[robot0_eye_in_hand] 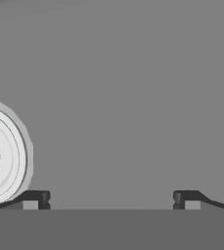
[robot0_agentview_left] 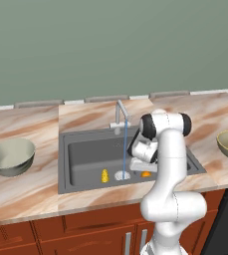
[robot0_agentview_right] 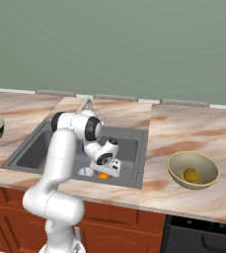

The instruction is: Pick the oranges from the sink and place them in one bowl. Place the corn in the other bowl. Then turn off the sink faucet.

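Two dark fingertips (robot0_eye_in_hand: 37, 199) sit spread wide with nothing between them, down low in the sink (robot0_agentview_left: 85, 154), so the gripper (robot0_eye_in_hand: 111, 200) is open over bare grey floor. Just off one side of the jaws is the pale drain (robot0_eye_in_hand: 3, 156), with water falling onto it from the faucet (robot0_agentview_left: 119, 115). One orange (robot0_agentview_left: 146, 174) lies right beside the jaws, the corn (robot0_agentview_left: 104, 175) a bit past the drain. Further off, the khaki bowl (robot0_agentview_right: 203, 165) holds the other orange (robot0_agentview_right: 191, 174); the pale bowl (robot0_agentview_left: 11, 155) sits well apart on the opposite side.
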